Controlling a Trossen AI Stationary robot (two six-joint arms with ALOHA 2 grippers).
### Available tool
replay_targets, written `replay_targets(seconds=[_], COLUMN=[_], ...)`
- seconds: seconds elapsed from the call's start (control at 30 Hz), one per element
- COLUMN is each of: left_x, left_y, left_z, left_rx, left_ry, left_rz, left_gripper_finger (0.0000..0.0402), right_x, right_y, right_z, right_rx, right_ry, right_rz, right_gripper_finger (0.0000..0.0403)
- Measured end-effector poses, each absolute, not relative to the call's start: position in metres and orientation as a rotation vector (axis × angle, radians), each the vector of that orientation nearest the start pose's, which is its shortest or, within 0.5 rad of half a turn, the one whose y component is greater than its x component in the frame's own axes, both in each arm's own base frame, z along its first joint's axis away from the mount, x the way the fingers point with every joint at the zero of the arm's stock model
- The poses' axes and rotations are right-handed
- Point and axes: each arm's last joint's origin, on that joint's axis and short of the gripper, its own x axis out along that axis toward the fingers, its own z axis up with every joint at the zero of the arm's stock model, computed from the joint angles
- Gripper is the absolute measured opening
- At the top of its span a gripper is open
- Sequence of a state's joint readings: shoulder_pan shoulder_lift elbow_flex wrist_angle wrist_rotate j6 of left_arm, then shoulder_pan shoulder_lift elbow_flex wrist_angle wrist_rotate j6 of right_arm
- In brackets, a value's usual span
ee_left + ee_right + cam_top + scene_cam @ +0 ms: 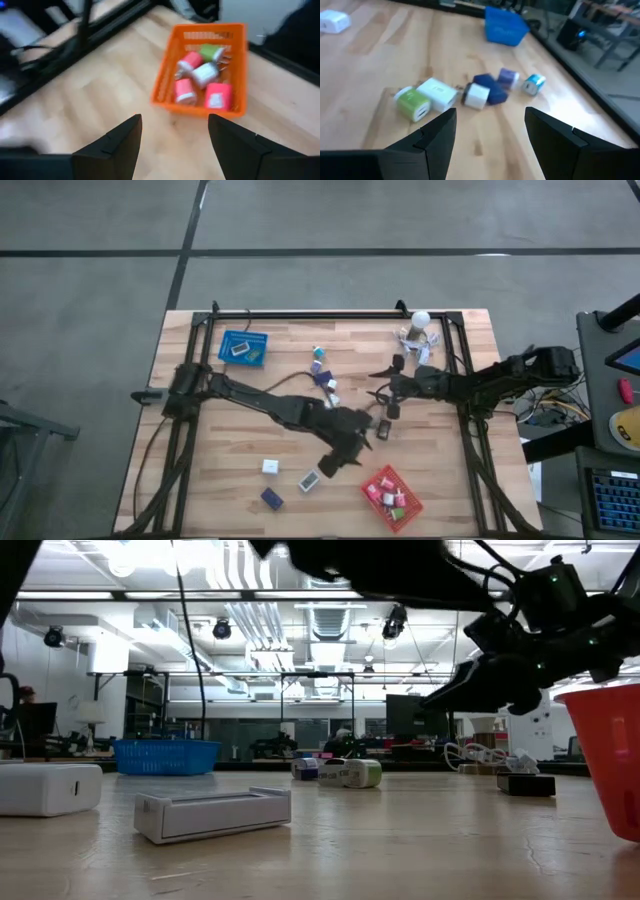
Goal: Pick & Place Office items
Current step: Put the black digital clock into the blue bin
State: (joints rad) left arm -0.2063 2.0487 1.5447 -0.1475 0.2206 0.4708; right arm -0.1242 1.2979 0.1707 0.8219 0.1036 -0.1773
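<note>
Two arms reach in over the wooden desk, the biggest thing in view. The left arm stretches across from the left edge, and its left tool hangs above the bare wood just short of the orange basket, fingers parted with nothing between them. The right arm comes from the right side, and its right tool is likewise spread and empty, pointed at the cluster of office items in the desk's middle. The blue basket sits near the far left corner with what looks like one white piece inside, though it is too small there to be sure.

Next in size, the orange basket already holds several items: red, pink, white and green. Loose pieces remain: a green-and-white pair, a white block beside dark blue ones, a teal roll, and nearer the front edge a white block, a grey-white box and a dark blue one.

My worry is the middle cluster, since its pieces touch. Fingers closing on one could nudge a neighbour aside or pinch two at once. Both tools work close together near the centre, so a careless reach could bring the arms into contact. A low pass by the left tool could also shove the light orange basket.
</note>
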Motion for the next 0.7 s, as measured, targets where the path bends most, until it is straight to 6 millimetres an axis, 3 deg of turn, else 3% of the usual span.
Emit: replay_targets(seconds=[0.2,0.37,0.53,0.7], left_x=[0.395,0.342,0.299,0.270], left_y=[-0.082,-0.067,-0.056,-0.048], left_z=[0.220,0.212,0.196,0.180], left_rx=[0.416,0.358,0.284,0.244], left_ry=[0.391,0.290,0.274,0.258], left_rz=[-0.366,-0.204,-0.113,-0.031], left_gripper_finger=[0.0232,0.0232,0.0232,0.0232], right_x=[0.200,0.211,0.227,0.238], right_y=[-0.026,-0.022,-0.011,0.003], right_z=[0.131,0.139,0.159,0.186], right_rx=[-0.128,-0.093,-0.082,-0.090], right_ry=[0.404,0.499,0.662,0.798], right_rz=[-0.144,-0.051,0.049,0.135], right_gripper_finger=[0.0231,0.0231,0.0231,0.0231])
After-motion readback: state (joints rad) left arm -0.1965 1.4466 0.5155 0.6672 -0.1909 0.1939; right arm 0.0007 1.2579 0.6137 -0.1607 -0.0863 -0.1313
